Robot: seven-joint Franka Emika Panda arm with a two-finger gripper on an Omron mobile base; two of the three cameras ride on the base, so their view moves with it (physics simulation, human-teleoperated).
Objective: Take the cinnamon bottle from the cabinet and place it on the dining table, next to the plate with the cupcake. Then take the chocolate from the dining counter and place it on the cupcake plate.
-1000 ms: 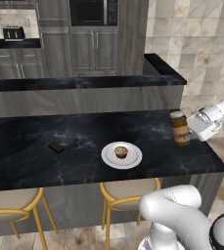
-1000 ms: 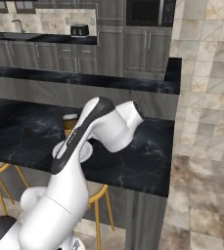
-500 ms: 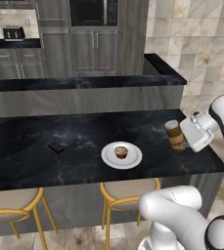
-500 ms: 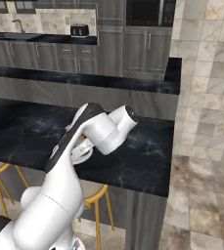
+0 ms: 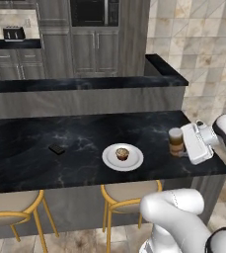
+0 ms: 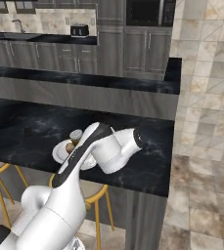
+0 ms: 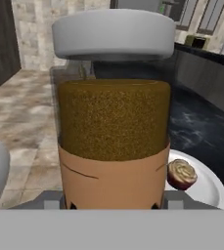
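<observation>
Cinnamon bottle (image 5: 175, 142) | upright, cap up | in hand (image 5: 184, 144)

Black marble dining table (image 5: 85, 133): wide bare stretch between the small dark chocolate piece (image 5: 56, 148) and the round white plate (image 5: 134, 159) carrying 1 brown cupcake (image 5: 122, 153). Right of the plate, the upright white-capped cinnamon bottle (image 5: 175, 142) is at the table's right end, the white gripper (image 5: 184, 143) closed on it. Raised black counter ledge (image 5: 85, 84) walls the far side. 2 tan stools (image 5: 129, 192) below the edge.
</observation>
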